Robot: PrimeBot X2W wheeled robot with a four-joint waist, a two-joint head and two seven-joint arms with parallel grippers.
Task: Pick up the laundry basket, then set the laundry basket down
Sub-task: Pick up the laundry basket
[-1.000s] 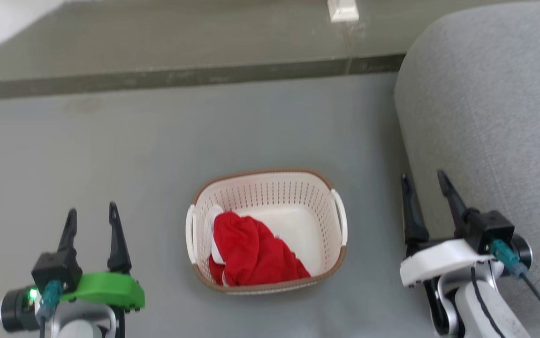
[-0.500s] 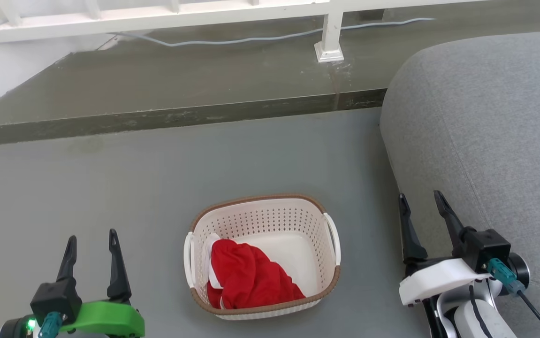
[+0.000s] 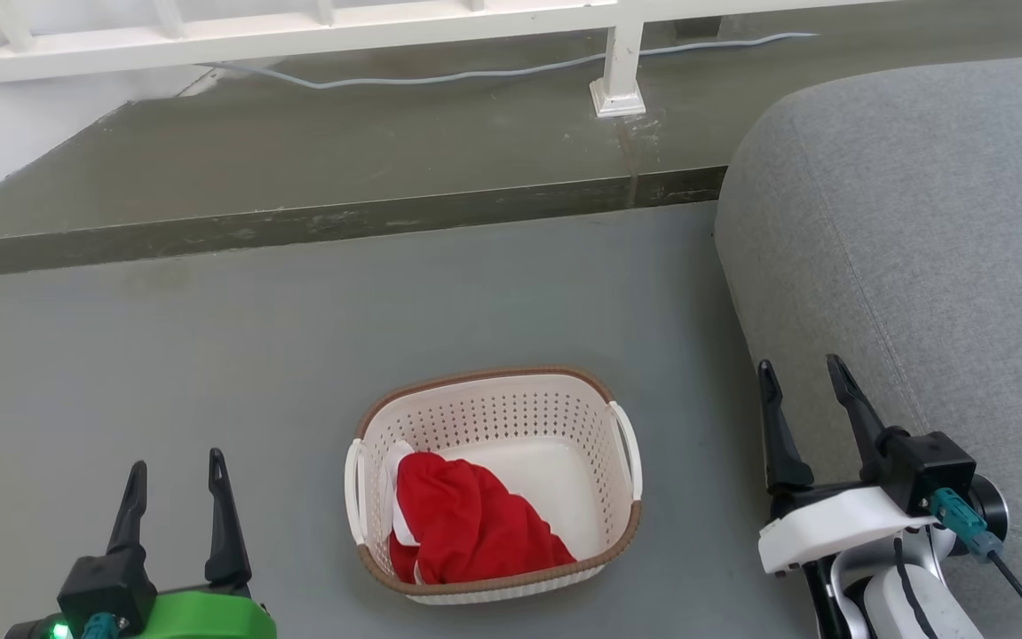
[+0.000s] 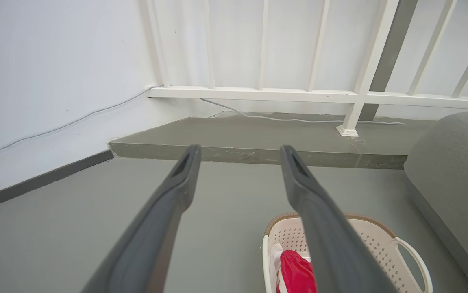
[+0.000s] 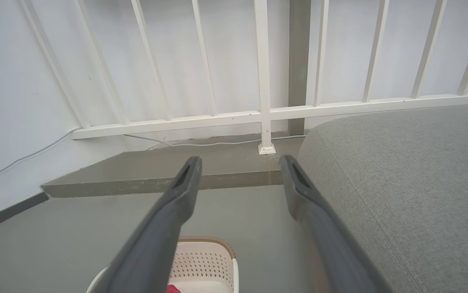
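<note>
Head view: a grey floor (image 3: pixel 209 355) runs up to a low raised step (image 3: pixel 297 169). A white railing (image 3: pixel 297 31) and a pale cable (image 3: pixel 475 75) lie along the step's far edge. A grey sofa (image 3: pixel 919 222) takes the right side, cut off by the frame. The laundry basket (image 3: pixel 511 413) stands on the floor at lower centre, between the two pincers and apart from both. A crumpled red cloth (image 3: pixel 466 524) lies inside it, towards its left. The left pincer (image 3: pixel 177 461) is at lower left, fingers apart and empty, its body cut off at the bottom edge. The right pincer (image 3: pixel 799 364) is at lower right in front of the sofa, fingers also apart and empty.

Left wrist view: a white wall (image 4: pixel 34 61) meets the floor. The basket sits at lower right, partly hidden behind one spread finger and cut off below.

Right wrist view: the basket's far rim shows at the bottom edge, partly behind one spread finger, with the sofa on the right.
</note>
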